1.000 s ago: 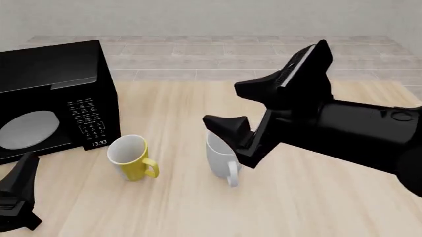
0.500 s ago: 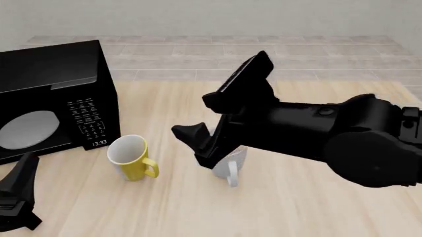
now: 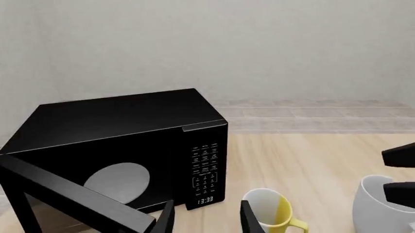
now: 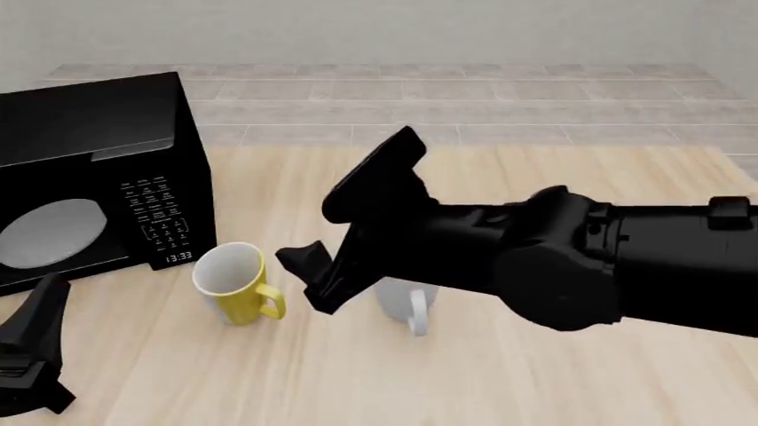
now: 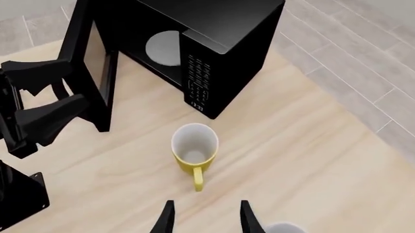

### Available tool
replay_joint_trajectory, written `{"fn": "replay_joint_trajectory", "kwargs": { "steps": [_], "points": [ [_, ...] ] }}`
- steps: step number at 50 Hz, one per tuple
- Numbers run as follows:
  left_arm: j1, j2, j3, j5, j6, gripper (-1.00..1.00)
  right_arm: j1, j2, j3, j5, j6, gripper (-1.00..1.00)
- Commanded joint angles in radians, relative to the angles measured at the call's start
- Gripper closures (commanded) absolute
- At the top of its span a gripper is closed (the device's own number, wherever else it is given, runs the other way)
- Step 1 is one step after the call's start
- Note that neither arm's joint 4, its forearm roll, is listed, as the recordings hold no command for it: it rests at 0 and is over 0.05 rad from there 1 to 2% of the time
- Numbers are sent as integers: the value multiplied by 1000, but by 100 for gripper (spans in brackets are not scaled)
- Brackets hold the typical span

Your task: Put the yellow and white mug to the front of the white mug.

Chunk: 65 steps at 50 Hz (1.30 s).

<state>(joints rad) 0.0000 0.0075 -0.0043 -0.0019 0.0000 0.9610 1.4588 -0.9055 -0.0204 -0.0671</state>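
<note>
Tiled floor and a plain wall lie beyond a pale wooden tabletop, which carries every item.

Progress: nothing is grasped and neither mug shows any sign of placement. By my judgement the task is at the approach stage; the pickup, carry and set-down in front of the white mug all remain.

Count, largest first:
- One black microwave, at the left of the tabletop, door hanging open in the wrist views.
- Two arms. The right arm reaches across the middle; its fingers are spread apart and empty, hovering between the two mugs and above them, with the yellow mug directly in line in the right wrist view. The left fingers sit low at the near left corner, parted and empty, well apart from both mugs.
- One white mug, upright, largely hidden under the right arm, handle toward the near edge.
- One yellow mug, upright, just beside the microwave's front corner and left of the white mug, near but not touching, handle toward the near right.
</note>
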Motion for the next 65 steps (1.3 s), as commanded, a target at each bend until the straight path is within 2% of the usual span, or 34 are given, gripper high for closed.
{"fn": "replay_joint_trajectory", "kwargs": {
  "steps": [1,6,31,46,65],
  "points": [
    [0,0,0,0,0,-100,9,84,-11,-42,36,-100],
    [0,0,0,0,0,-100,15,115,-29,-52,58,-100],
    [0,0,0,0,0,-100,7,271,-93,-98,98,-100],
    [0,0,0,0,0,-100,-10,338,-89,-147,129,-100],
    [0,0,0,0,0,-100,27,417,-85,-190,167,-100]
  ]
}}
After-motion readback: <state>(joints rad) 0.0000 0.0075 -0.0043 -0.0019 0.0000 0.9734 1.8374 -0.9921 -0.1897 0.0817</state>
